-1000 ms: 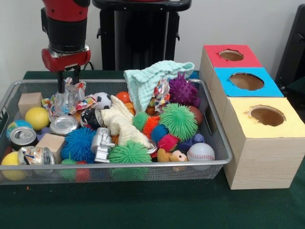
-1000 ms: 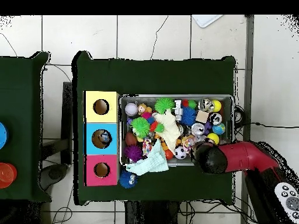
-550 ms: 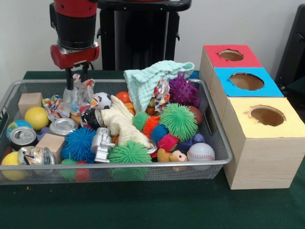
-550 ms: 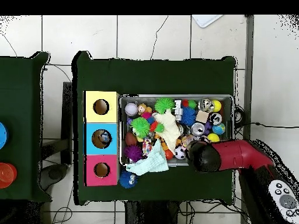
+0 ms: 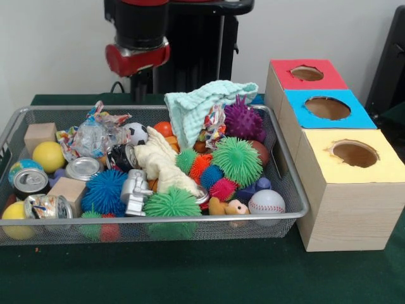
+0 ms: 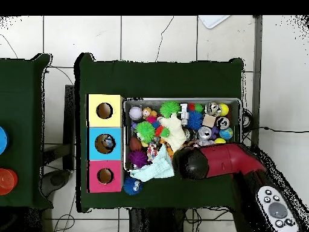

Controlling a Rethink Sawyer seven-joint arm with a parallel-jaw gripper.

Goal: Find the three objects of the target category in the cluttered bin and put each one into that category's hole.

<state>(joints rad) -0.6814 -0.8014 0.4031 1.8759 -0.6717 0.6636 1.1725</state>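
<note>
A wire bin [image 5: 158, 219] holds a jumble of toys. A crinkled colourful wrapper [image 5: 95, 134] lies in its far left part, beside a small football [image 5: 135, 132]. My gripper [image 5: 141, 87] hangs above the bin's far rim, right of the wrapper and apart from it, dark against the pedestal behind. In the overhead view the arm's head [image 6: 188, 164] covers the bin's far edge. Three boxes stand beside the bin: red hole [image 5: 307, 73], blue hole [image 5: 327, 107], yellow hole [image 5: 354, 152]. Something lies inside the blue hole [image 6: 106, 143].
The bin also holds spiky rubber balls [image 5: 237, 160], crushed cans [image 5: 30, 182], a silver toy robot [image 5: 135, 192], a baseball [image 5: 266, 201], wooden blocks [image 5: 39, 134], a yellow ball [image 5: 49, 156] and a teal towel [image 5: 202, 101] draped over the far rim. A blue plush [image 6: 132, 185] lies outside the bin.
The gripper rose and moved right along the bin's far side. The wrapper it had lifted is back down in the bin, no longer under the gripper.
</note>
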